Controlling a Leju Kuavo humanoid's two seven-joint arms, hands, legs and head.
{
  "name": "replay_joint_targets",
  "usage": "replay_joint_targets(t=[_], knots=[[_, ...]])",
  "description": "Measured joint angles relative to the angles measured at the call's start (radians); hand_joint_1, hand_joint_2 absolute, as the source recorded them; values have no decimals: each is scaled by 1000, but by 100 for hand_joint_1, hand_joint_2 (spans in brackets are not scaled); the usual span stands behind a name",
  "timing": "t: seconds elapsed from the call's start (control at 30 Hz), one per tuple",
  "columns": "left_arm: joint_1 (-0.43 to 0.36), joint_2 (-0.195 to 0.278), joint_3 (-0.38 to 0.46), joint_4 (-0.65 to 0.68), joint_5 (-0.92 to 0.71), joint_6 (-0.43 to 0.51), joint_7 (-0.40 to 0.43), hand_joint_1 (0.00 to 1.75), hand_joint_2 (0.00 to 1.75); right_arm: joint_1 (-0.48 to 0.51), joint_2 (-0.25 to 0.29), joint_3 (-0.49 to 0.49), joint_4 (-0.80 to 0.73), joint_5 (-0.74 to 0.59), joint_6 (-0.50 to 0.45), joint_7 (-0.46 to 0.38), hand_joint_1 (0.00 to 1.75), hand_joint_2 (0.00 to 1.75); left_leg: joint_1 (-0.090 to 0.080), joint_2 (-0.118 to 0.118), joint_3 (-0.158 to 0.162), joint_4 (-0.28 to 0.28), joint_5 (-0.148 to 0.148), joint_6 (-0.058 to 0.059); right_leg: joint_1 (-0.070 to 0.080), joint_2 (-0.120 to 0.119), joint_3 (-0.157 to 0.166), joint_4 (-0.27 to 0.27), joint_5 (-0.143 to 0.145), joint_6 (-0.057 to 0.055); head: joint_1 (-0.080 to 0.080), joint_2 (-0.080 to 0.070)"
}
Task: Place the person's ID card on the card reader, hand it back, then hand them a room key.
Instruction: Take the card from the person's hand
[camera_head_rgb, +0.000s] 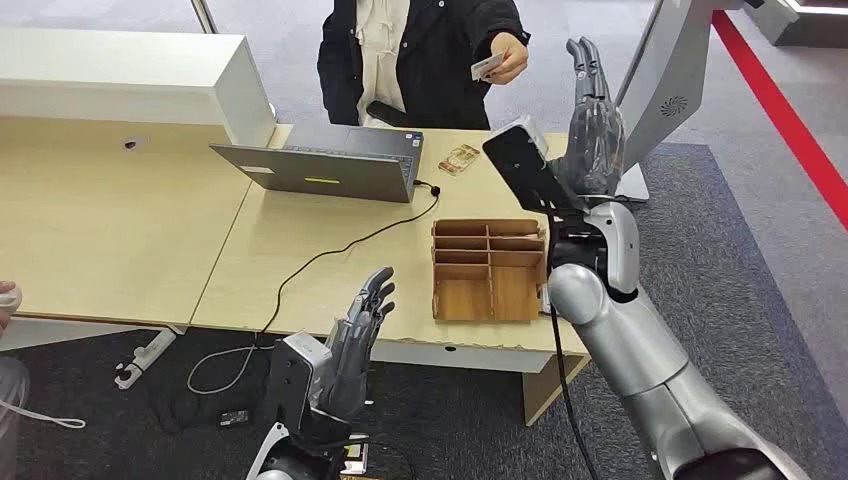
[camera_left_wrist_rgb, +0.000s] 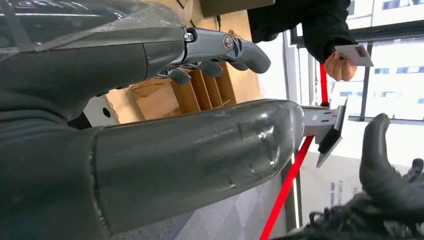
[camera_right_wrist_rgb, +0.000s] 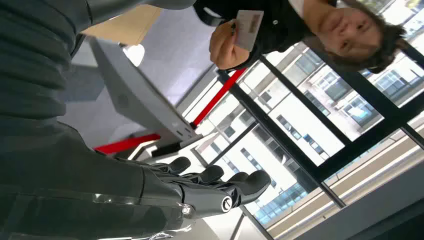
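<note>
Your right hand (camera_head_rgb: 592, 130) is raised high over the far right end of the desk (camera_head_rgb: 120, 240), fingers straight and spread apart, nothing in it; the right wrist view shows the same hand (camera_right_wrist_rgb: 200, 187) open against the windows. The ID card (camera_head_rgb: 487, 67) is not with you: the person (camera_head_rgb: 420, 55) behind the desk holds it out in their hand (camera_head_rgb: 510, 58), to the left of your raised fingers and slightly below their tips, not touching them. The card also shows in the left wrist view (camera_left_wrist_rgb: 354, 55) and the right wrist view (camera_right_wrist_rgb: 248, 29), pinched in the person's fingers. Your left hand (camera_head_rgb: 360, 335) is raised well above desk height, in front of the near desk edge, fingers loosely apart and empty. On the desk you have a grey laptop (camera_head_rgb: 330, 165) with its lid towards you, a black cable (camera_head_rgb: 330, 250) running from it off the near edge, and a wooden divided tray (camera_head_rgb: 488, 270) just left of your right forearm. A small tan object (camera_head_rgb: 459, 159) lies beyond the tray, near the laptop; you cannot tell what it is.
</note>
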Motion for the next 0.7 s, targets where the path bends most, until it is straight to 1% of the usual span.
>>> replay_joint_targets(t=[0.07,0.23,0.43,0.57,0.7], knots=[[0,-2,0,2,-2,-3,-3,0,0,-23,7,13,36,29,6,12,0,175,0,0,0,0,0,0,0,0,0,0,0,0,0,0],[1,-9,1,8,-6,-7,-11,0,0,-127,32,75,214,163,49,87,0,175,0,-1,0,0,0,0,0,-1,0,0,0,0,0,0],[1,-9,1,9,-7,13,-7,0,0,-217,56,145,377,291,95,167,0,175,0,-1,0,0,0,0,0,-1,0,0,0,0,0,0],[2,-6,1,8,-5,29,0,0,0,-265,69,189,469,346,105,205,0,175,0,-1,0,0,0,0,0,-1,0,0,0,0,0,0],[4,0,1,8,-3,44,2,0,0,-299,79,215,534,366,105,225,0,175,0,-1,0,0,0,0,0,-1,0,0,0,0,0,0]])
